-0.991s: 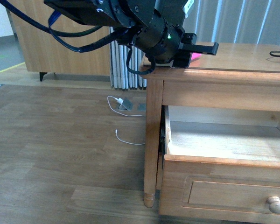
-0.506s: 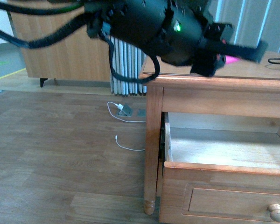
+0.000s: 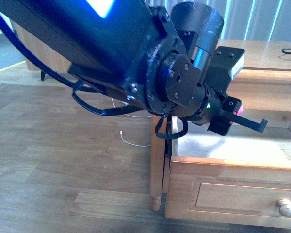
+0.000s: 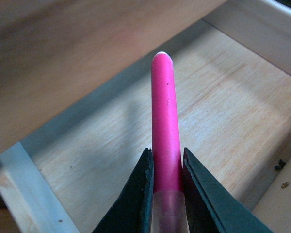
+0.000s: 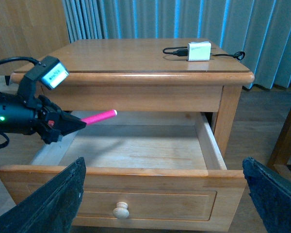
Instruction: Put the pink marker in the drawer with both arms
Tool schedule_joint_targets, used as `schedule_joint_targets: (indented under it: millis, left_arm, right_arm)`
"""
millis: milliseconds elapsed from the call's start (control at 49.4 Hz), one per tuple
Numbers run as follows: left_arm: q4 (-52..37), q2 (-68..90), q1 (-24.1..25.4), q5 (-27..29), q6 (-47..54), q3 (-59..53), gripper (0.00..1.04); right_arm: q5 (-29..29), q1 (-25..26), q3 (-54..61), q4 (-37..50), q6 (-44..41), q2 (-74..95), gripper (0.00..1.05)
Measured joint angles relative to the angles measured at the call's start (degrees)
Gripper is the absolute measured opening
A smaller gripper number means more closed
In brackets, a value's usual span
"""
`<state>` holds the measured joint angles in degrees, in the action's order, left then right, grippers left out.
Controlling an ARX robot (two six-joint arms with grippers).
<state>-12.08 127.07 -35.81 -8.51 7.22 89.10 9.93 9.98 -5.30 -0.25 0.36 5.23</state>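
My left gripper (image 4: 167,167) is shut on the pink marker (image 4: 165,126) near its pale cap end; the pink shaft sticks out over the open drawer's floor (image 4: 223,121). In the right wrist view the left gripper (image 5: 70,124) holds the marker (image 5: 99,117) level above the drawer (image 5: 136,145), just under the table's apron. In the front view the left arm (image 3: 136,63) crosses the upper part of the frame, and only a bit of marker (image 3: 239,111) shows. My right gripper (image 5: 165,199) is open and empty, in front of the drawer's front panel (image 5: 150,204) and its knob (image 5: 120,210).
A white charger block with a black cable (image 5: 199,51) lies on the table top (image 5: 136,53). Grey-blue curtains hang behind. A white cable (image 3: 131,141) lies on the wooden floor beside the table leg (image 3: 157,160).
My left arm has come down from the table top with the marker and now holds it inside the drawer opening. The camera view has shifted a little.
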Motion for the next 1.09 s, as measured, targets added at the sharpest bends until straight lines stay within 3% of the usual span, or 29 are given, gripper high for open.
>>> schedule_joint_targets:
  millis: [142,465,708,1093]
  left_arm:
    - [1.03,2.75,-0.66,0.24,-0.33,2.54,0.15]
    - [-1.18,-0.17,-1.09,2.56,-0.42,-0.57,0.64]
    - [-6.47,-12.85,1.03,9.29,-1.97,-10.21,0.99]
    - [-12.83,-45.03,11.43,13.79,-5.86,-40.19,0.99]
  right_arm:
    - [0.0,0.0,0.0,0.0,0.0,0.0,0.96]
    - [0.0,0.0,0.0,0.0,0.0,0.0,0.96]
    - [0.0,0.0,0.0,0.0,0.0,0.0,0.96]
    - [0.02,0.0,0.0,0.0,0.0,0.0,0.96]
